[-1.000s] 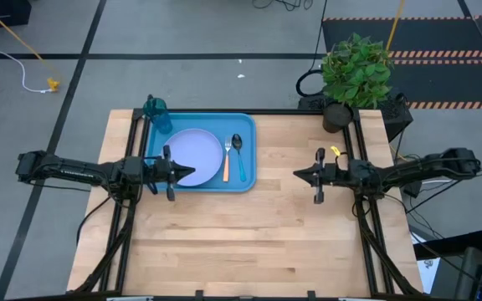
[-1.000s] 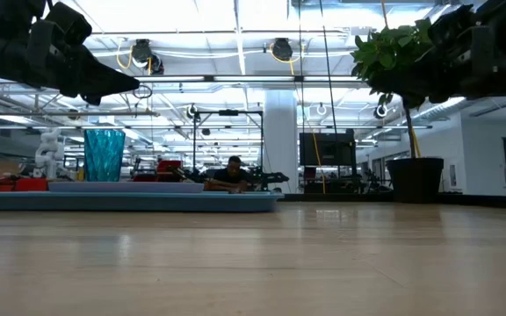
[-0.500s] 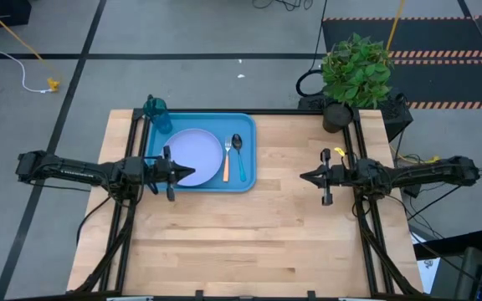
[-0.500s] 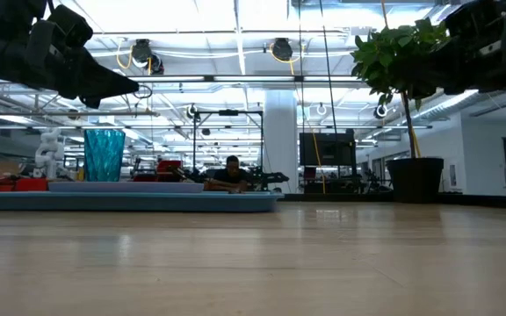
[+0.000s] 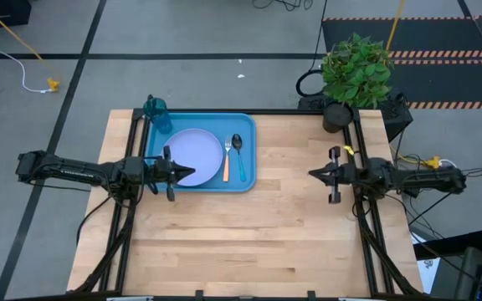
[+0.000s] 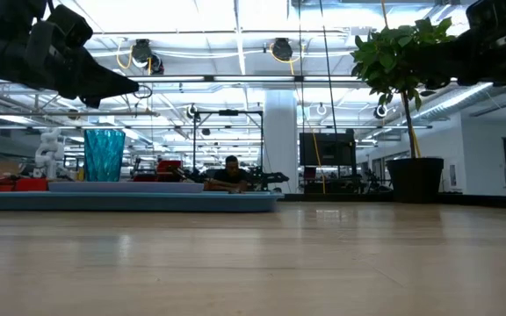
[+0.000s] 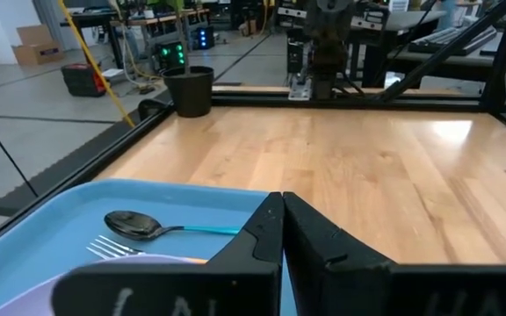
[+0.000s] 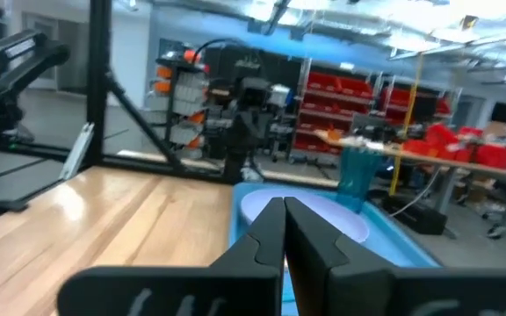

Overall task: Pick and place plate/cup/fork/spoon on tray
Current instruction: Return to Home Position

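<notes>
High view: tray (image 5: 249,180) sits on the table (image 5: 283,234) at the far edge, on the left arm's side. All four pieces are inside it. Plate (image 5: 197,153) lies flat in the middle of the tray. Fork (image 5: 226,165) lies just beside the plate on the side toward the right arm, tines pointing to the far edge. Spoon (image 5: 238,156) lies parallel to the fork, one place further toward the right arm, bowl at the far end. The two do not appear to touch. Cup (image 5: 156,114) stands upright in the tray's far corner, on the left arm's side.

Left gripper (image 5: 192,173) hangs above the near edge of the plate, arm stretched level across the tray's side. Left wrist view: its fingers (image 7: 262,237) are pressed together, nothing between them.

Right gripper (image 5: 312,174) is over bare wood near the table's right edge, well apart from the tray and pointing toward it. Right wrist view: fingers (image 8: 266,233) closed tip to tip, holding nothing.

Low view: cup (image 6: 104,155) rises above the tray rim (image 6: 130,201); both arms are held high, clear of the tabletop. Potted plant (image 5: 356,71) stands at the far right corner.
</notes>
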{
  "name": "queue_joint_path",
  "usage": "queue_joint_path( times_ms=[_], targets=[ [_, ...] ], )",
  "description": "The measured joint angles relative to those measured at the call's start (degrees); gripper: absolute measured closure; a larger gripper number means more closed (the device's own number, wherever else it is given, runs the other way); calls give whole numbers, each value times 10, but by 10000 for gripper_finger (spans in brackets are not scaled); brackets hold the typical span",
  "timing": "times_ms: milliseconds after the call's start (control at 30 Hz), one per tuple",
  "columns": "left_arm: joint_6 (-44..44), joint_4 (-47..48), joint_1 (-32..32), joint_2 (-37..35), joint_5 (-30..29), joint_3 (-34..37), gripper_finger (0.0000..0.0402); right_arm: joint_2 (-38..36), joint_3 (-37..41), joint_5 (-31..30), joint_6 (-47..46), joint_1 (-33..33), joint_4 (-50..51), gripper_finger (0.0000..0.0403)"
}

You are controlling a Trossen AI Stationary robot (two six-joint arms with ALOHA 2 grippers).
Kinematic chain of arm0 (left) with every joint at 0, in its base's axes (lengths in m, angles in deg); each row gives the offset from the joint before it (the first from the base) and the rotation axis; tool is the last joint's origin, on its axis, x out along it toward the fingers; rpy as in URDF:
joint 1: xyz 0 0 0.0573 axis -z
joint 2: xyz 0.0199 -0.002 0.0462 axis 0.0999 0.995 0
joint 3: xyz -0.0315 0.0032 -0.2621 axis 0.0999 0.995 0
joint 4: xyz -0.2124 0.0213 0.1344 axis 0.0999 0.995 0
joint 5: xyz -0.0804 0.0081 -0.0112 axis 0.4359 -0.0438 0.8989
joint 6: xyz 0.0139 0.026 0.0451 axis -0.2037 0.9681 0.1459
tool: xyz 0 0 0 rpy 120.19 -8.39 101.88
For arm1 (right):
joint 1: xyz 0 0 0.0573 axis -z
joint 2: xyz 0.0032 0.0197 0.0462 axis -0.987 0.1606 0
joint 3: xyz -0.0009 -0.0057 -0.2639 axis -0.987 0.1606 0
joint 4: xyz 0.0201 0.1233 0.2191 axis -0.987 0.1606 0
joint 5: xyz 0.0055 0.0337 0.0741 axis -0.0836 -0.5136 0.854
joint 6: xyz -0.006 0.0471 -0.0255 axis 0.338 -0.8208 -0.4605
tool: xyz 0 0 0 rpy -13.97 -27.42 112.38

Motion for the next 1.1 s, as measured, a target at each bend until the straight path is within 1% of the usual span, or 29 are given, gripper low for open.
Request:
queue_joint_path(
  times_ms=[67,233,367,567,767,933,1100],
  targets=[
    [5,0,0,0,0,0,396,-27,0,-18,1,0,21,403],
    [6,0,0,0,0,0,396,-82,0,-20,-15,1,91,403],
    [11,0,0,0,-3,0,396,-80,0,-24,-27,1,101,403],
    [-1,3,0,0,-41,0,396,-80,0,-43,-30,1,116,403],
    [21,27,-8,0,-78,0,396,-80,0,-62,-36,1,134,403],
    [12,52,-30,-15,-71,0,396,-77,0,-62,-27,1,138,403],
    [12,85,-38,-40,-43,0,396,-74,0,-62,-29,1,140,403]
  ],
)
